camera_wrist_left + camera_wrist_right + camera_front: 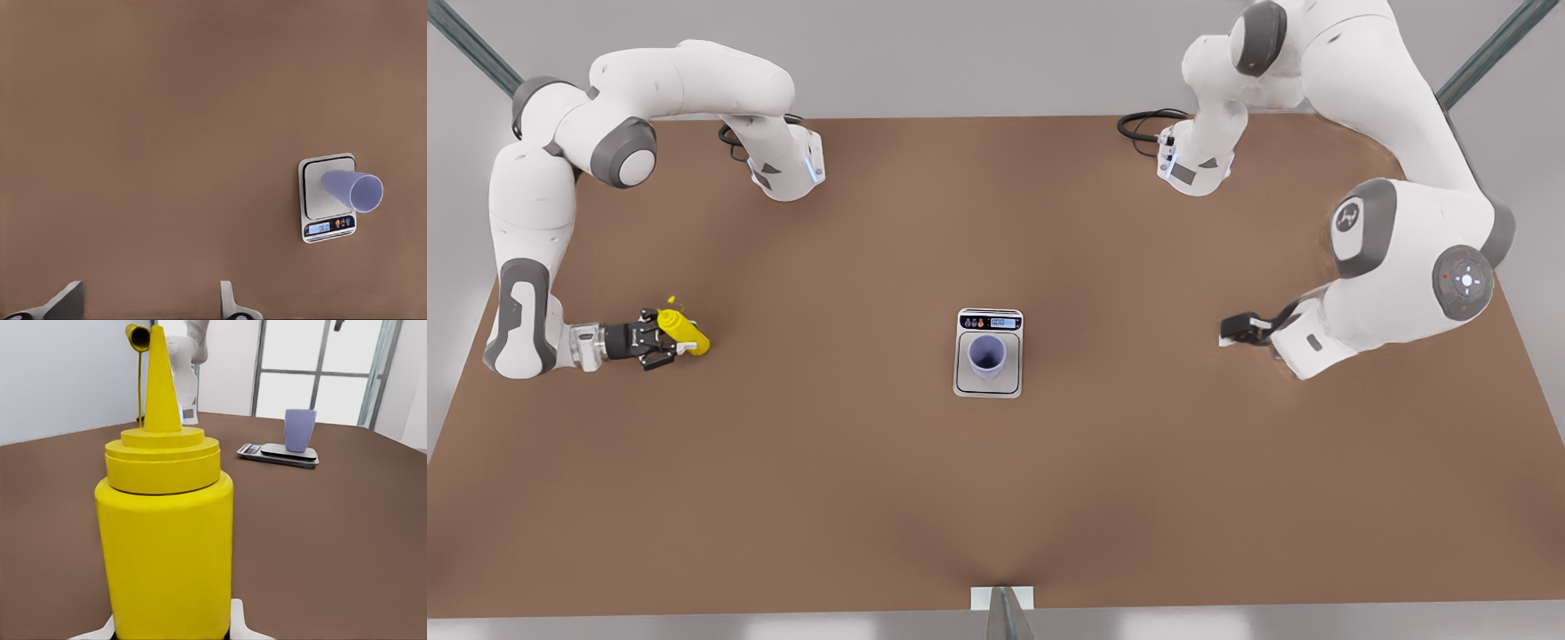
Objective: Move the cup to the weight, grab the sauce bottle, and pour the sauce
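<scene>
Sitting upright on the weight (989, 353), mid-table, is the cup (987, 356). Well off toward the front view's left of it, the right gripper (660, 340) is pinching the sauce bottle (684, 331); its wrist camera is catching the nozzle cap flipped open. Over on the opposite side, the left gripper (1232, 329) is waiting, fingers (63, 301) spread.

Brown table (783, 498); grey wall behind; window frames (320, 367) in right wrist view
</scene>
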